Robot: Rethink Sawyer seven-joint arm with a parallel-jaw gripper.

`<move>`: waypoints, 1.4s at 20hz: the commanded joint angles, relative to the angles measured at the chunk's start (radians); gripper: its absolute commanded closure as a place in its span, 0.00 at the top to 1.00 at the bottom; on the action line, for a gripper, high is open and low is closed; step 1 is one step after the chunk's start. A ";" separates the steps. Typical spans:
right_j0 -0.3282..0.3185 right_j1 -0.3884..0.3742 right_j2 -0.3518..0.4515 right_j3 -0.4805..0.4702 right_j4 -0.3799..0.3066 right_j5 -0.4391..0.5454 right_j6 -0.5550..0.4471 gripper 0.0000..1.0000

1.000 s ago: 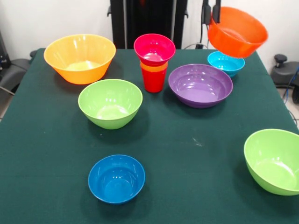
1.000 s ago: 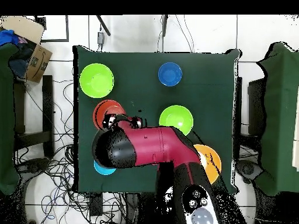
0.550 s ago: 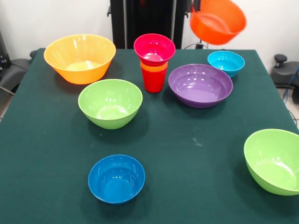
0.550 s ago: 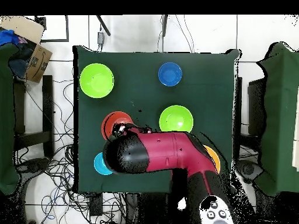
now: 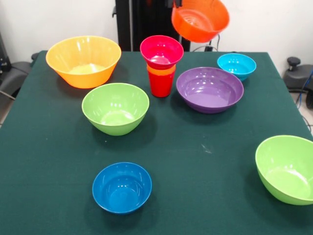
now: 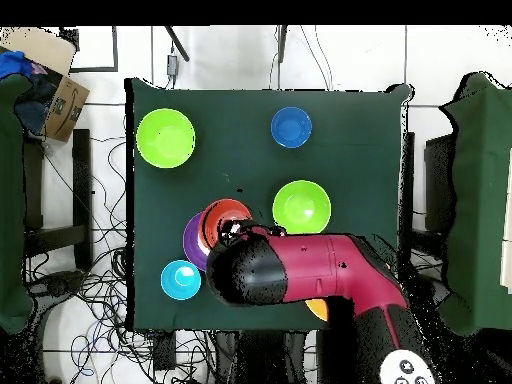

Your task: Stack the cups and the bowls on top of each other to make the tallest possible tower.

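Glossy plastic was seen throughout: an orange bowl [image 5: 200, 19], round and smooth, was held in the air at the top of the front view, tilted so that its mouth faced the camera and upward. Its rim was carried by the gripper [image 5: 176, 4], of which only a dark tip showed at the top edge; whether it was pinching the rim could not be told with certainty. Half a second earlier the bowl had hung further right, above the light blue bowl [image 5: 236, 65]; now it was above and just right of the tower [image 5: 161, 66]. That tower was made of a red cup [image 5: 161, 84] standing upright, an orange band above it, and a small pink bowl [image 5: 162, 51] seated mouth-up on top.

On the green-clothed worktop [image 5: 195, 161] the wide purple bowl [image 5: 210, 89] was set just right of the tower. The large yellow-orange bowl [image 5: 83, 60], two lime green bowls [image 5: 115, 107] [image 5: 286, 168] and the dark blue bowl [image 5: 122, 187] were all resting mouth-up, well apart.

In the overhead view the arm [image 6: 300, 270] was seen covering the tower.
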 commanded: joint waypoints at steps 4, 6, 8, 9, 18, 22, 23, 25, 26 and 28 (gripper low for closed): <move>-0.067 0.036 0.135 0.098 -0.119 0.045 -0.283 0.00; -0.086 0.035 0.155 0.113 -0.122 0.032 -0.278 0.00; -0.106 0.037 0.176 0.123 -0.129 0.019 -0.272 0.00; -0.114 0.036 0.185 0.126 -0.132 0.018 -0.270 0.00; -0.197 0.053 0.261 0.159 -0.176 -0.029 -0.247 0.00; -0.225 0.059 0.292 0.157 -0.194 -0.027 -0.240 0.00; -0.230 0.060 0.298 0.157 -0.200 -0.030 -0.237 0.00; -0.237 0.064 0.310 0.158 -0.207 -0.032 -0.228 0.00; -0.242 0.065 0.317 0.160 -0.210 -0.034 -0.224 0.00; -0.249 0.069 0.330 0.162 -0.219 -0.039 -0.213 0.00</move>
